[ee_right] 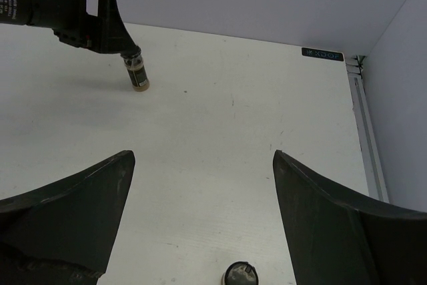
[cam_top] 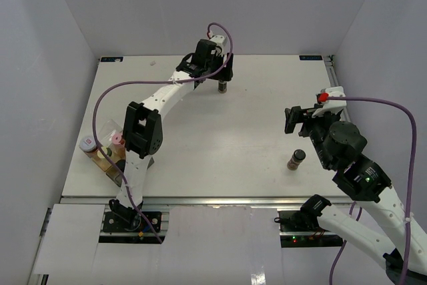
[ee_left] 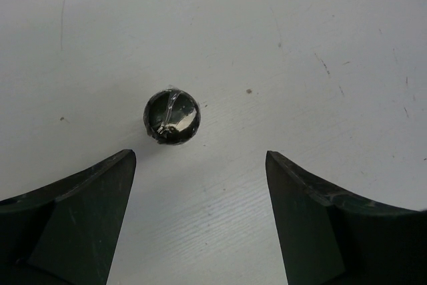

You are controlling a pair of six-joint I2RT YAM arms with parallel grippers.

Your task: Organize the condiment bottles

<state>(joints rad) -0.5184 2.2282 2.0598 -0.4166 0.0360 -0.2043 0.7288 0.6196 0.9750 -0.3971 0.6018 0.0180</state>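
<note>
Clear-bodied condiment bottles [cam_top: 100, 153] stood grouped at the left edge of the frame. At upper centre the left gripper [ee_left: 200, 158] hung spread above a black-capped jar [ee_left: 171, 117], not gripping it. At lower right a lone jar [cam_top: 296, 159] stood near the right gripper [ee_right: 203, 157], which was spread and empty. Step judged: approach for a pick. The next move calls for centring, descending and closing.

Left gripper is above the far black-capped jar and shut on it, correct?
No. The left gripper is above the far black-capped jar, but it is open, not shut on it: the left wrist view shows its jaws spread, the jar clear of them.
</note>
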